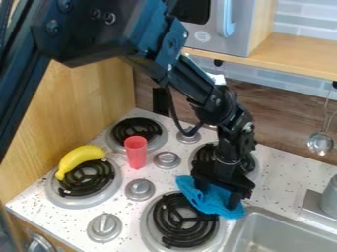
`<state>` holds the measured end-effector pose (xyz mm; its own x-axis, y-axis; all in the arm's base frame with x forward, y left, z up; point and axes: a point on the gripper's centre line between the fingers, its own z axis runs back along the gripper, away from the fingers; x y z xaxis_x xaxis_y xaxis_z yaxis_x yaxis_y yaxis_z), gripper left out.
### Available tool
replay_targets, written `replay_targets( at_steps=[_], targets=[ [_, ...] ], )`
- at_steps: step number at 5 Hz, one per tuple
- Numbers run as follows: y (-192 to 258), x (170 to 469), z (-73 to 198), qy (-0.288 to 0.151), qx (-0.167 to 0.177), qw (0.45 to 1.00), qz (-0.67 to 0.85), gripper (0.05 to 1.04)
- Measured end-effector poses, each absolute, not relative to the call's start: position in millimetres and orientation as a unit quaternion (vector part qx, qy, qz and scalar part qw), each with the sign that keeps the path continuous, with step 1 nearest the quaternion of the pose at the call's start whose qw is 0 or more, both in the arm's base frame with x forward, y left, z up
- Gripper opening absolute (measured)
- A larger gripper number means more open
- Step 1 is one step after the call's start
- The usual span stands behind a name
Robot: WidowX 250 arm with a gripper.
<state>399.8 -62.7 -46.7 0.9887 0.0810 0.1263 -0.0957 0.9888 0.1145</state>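
The gripper [220,194] hangs down at the right side of the stove, between the two right burners and close to the sink's corner. Blue cloth [209,199] bunches around and between its fingers, partly over the edge of the front right burner [178,224]. How far apart the fingers stand is hidden by the cloth. A red cup [136,151] stands upright among the burners on the left. The yellow banana [80,158] lies on the front left burner [85,181].
The sink [280,234] with a grey faucet base [319,209] is at lower right. Metal knobs [139,189] stand between the burners. A ladle [320,142] hangs at right; a shelf [289,54] and microwave [227,29] are above.
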Motion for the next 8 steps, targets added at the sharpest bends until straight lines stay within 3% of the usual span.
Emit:
replay_targets(
  at_steps=[1,2,4,6,7,8],
  targets=[
    [-68,386,-44,-0.074,0.064,0.995,0.018,1.005],
    [-79,348,-46,-0.051,0.068,0.996,-0.014,1.005],
    [-86,302,-46,-0.047,0.061,0.996,-0.038,1.004],
    [-89,250,-52,-0.018,0.078,0.996,-0.049,1.004],
    [-89,244,-49,-0.02,0.087,0.994,-0.06,1.003],
    [-93,258,-42,-0.034,0.095,0.993,-0.067,1.001]
  ],
)
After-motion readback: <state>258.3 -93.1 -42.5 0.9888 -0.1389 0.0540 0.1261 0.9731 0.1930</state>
